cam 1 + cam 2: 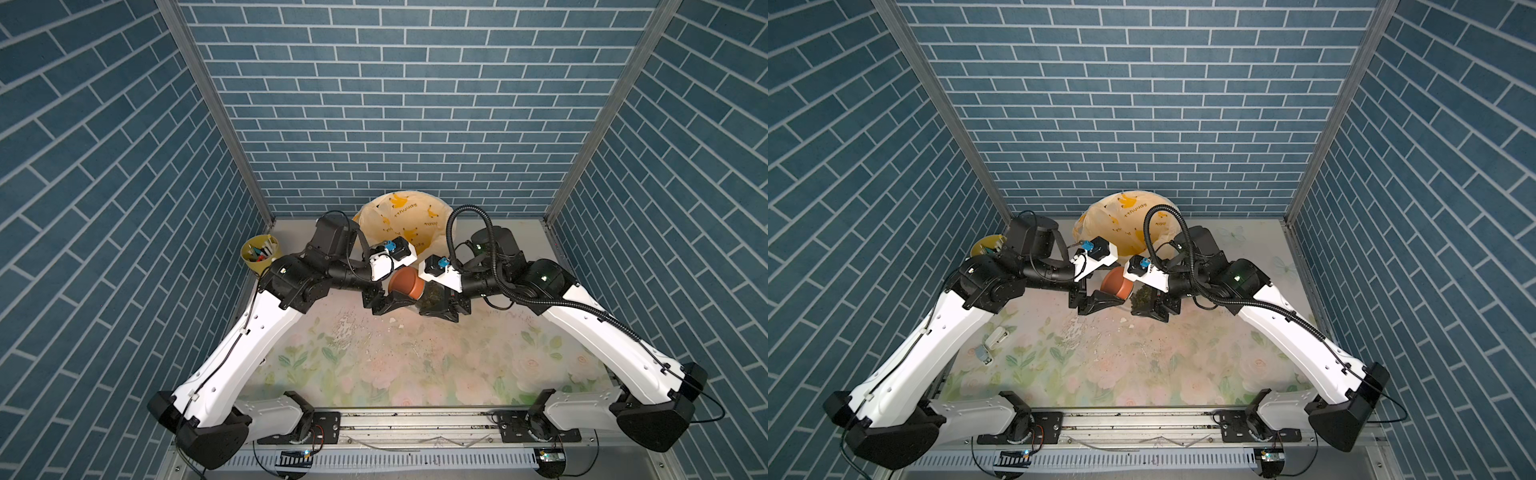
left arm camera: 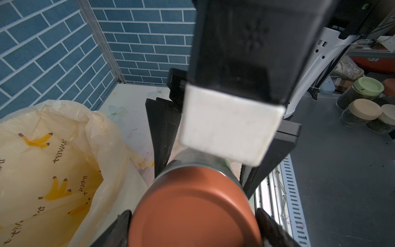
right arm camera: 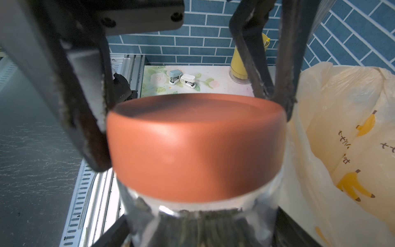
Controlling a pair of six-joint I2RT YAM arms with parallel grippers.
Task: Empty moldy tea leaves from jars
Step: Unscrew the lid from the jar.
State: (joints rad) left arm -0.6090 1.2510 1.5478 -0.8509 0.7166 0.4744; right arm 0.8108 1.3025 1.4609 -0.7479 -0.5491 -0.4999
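Observation:
The jar, squat clear glass, is held tilted above the floral table, just in front of the bin. Its reddish-brown lid [image 1: 406, 282] [image 1: 1117, 283] [image 2: 192, 209] [image 3: 196, 147] is still on. Moldy tea leaves [image 1: 432, 297] [image 1: 1144, 297] [image 3: 201, 226] show dark green through the glass. My right gripper [image 1: 437, 306] [image 3: 198, 233] is shut on the glass body. My left gripper [image 1: 399, 293] [image 2: 194, 228] comes from the opposite side, one finger on each side of the lid and touching its rim.
The bin lined with a banana-print bag [image 1: 399, 208] [image 2: 53, 160] stands directly behind the jar. A yellow cup of pens [image 1: 259, 253] sits at the back left. Two small staplers [image 1: 994, 336] lie at the left. White crumbs [image 1: 345, 328] dot the table.

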